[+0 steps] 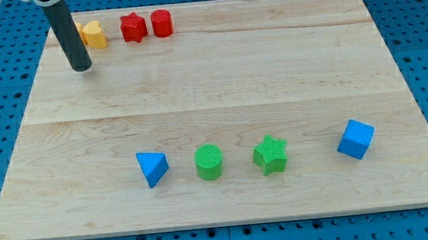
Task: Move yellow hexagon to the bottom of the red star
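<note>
The red star (134,27) lies near the view's top left on the wooden board (218,73). Left of it are yellow blocks: a heart-like yellow block (95,35) and, touching its left side, a sliver of another yellow block (79,28), mostly hidden behind my rod, so its shape cannot be made out. My tip (81,69) rests on the board just below and left of the yellow blocks, a short gap from them. A red round block (161,23) sits just off the star's right side.
Along the view's bottom stand a blue triangle (153,169), a green cylinder (209,161), a green star (270,155) and a blue cube (355,139). The board's top edge runs just behind the red and yellow blocks.
</note>
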You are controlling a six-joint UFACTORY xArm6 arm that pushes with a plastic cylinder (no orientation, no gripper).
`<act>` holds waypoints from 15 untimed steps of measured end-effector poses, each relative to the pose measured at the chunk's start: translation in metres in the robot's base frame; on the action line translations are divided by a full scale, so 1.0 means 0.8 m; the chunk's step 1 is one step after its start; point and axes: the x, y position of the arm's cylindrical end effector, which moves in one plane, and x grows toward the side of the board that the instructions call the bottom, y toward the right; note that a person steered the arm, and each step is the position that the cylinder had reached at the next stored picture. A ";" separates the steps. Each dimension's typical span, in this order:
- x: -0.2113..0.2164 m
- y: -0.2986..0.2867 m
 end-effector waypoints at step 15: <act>0.032 0.072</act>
